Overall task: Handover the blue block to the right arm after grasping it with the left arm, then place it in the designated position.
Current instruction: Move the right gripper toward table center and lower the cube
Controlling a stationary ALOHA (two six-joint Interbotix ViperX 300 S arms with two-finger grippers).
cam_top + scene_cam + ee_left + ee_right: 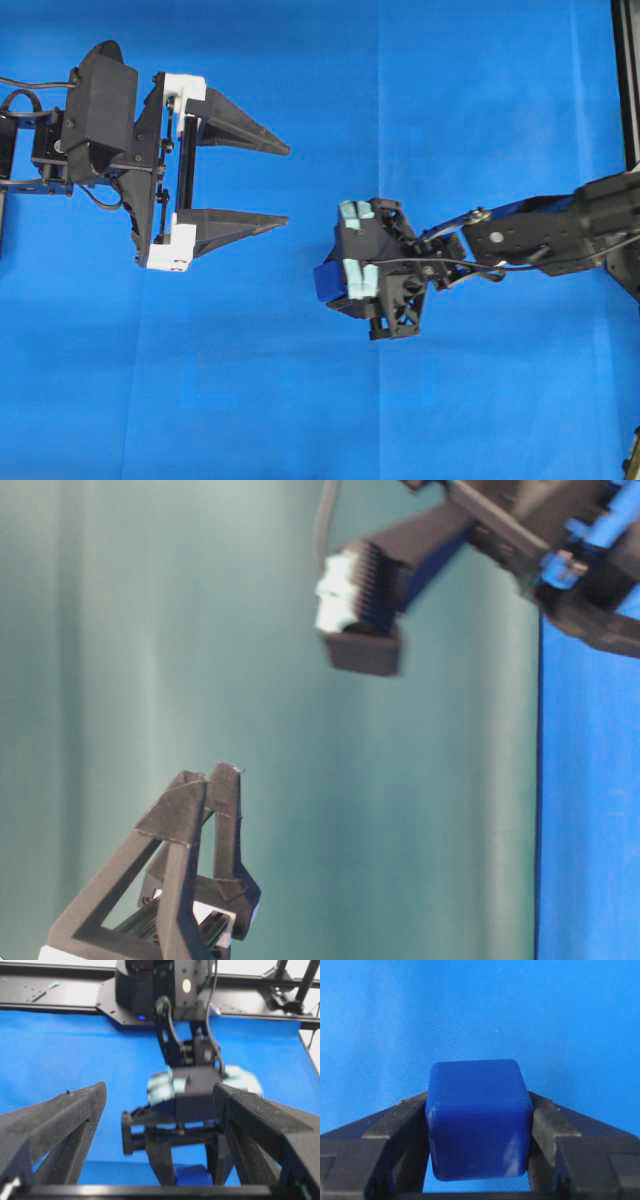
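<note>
The blue block (477, 1120), a dark-blue cube with rounded edges, sits clamped between the two black fingers (405, 1127) of my right gripper (477, 1107), which hangs above the blue cloth. From overhead the block (327, 282) shows at the left side of the right gripper (345, 280), the one with mint-green trim. My left gripper (287, 184), with white brackets, is open wide to the left of it, with nothing between its fingers and a gap between the two grippers. In the left wrist view the block (195, 1175) shows low down, under the right gripper, beyond the spread fingers (60, 1120).
Bright blue cloth (300, 400) covers the table. A black frame post (628, 80) runs down the right edge. A black rail (60, 990) and the right arm's base (150, 985) stand at the far side in the left wrist view.
</note>
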